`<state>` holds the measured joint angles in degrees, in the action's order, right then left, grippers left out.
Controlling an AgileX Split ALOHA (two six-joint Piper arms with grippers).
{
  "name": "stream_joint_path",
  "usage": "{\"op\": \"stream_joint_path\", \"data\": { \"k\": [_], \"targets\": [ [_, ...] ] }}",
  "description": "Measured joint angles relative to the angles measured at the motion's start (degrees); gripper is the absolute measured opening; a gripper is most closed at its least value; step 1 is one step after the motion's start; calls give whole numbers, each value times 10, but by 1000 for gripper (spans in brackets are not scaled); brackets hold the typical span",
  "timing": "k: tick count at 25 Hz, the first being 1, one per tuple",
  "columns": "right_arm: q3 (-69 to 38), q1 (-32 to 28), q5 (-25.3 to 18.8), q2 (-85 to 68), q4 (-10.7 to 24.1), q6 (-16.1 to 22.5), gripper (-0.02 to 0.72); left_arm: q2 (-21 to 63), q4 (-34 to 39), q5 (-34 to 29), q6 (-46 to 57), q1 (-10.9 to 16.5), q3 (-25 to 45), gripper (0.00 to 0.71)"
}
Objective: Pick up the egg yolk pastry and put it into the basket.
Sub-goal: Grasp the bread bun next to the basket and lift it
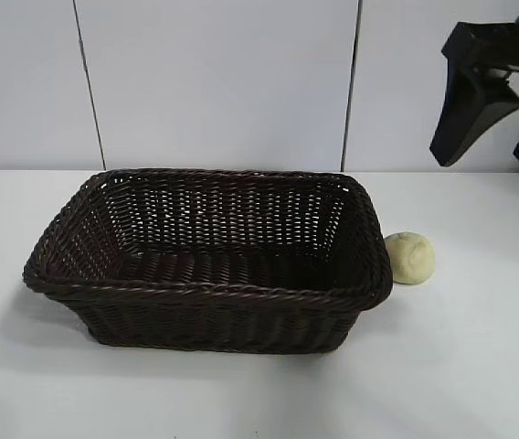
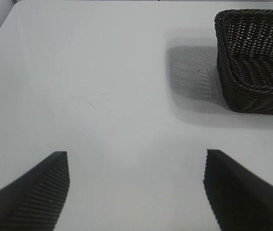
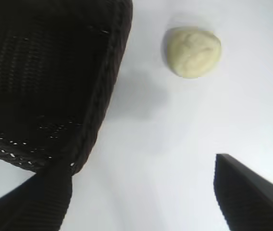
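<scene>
Right gripper (image 1: pixel 497 119) hangs in the air to the right of the basket (image 1: pixel 209 291), fingers spread wide, nothing between them, touching nothing. In the right wrist view its two dark fingers (image 3: pixel 252 192) frame bare table (image 3: pixel 175 144) with the pastry ahead of them and the basket corner off to one side.

Egg yolk pastry (image 1: pixel 411 257) sits on the table just outside the basket's right end, roughly 3 o'clock from the basket centre, close to the braided rim; contact with the wicker can't be told from these views. Basket interior is empty.

Step in hand, by my read: approach before the grasp. Pastry not yet picked, gripper well above and a bit short of it.

The next move calls for coming down and forward from where the gripper hangs, centring the open fingers over the dome, and keeping the inner finger clear of the basket wall, since the gap there is tight. Pastry looks soft, so close gently. Then lift over the rim and release inside.

Left gripper (image 2: pixel 136 190) is idle, held open wide over bare table well off the basket's left end, holding nothing.
</scene>
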<state>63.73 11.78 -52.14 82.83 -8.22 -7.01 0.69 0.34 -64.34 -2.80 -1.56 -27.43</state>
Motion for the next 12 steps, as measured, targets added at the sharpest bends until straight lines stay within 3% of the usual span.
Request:
{"op": "stream_joint_path", "data": {
  "k": [8, 12],
  "targets": [
    [0, -80, 39, 25, -11, 10, 591, 0, 0, 0, 0, 0, 0, 562],
    [0, -92, 49, 63, -27, 1, 591, 0, 0, 0, 0, 0, 0, 562]
  ]
}}
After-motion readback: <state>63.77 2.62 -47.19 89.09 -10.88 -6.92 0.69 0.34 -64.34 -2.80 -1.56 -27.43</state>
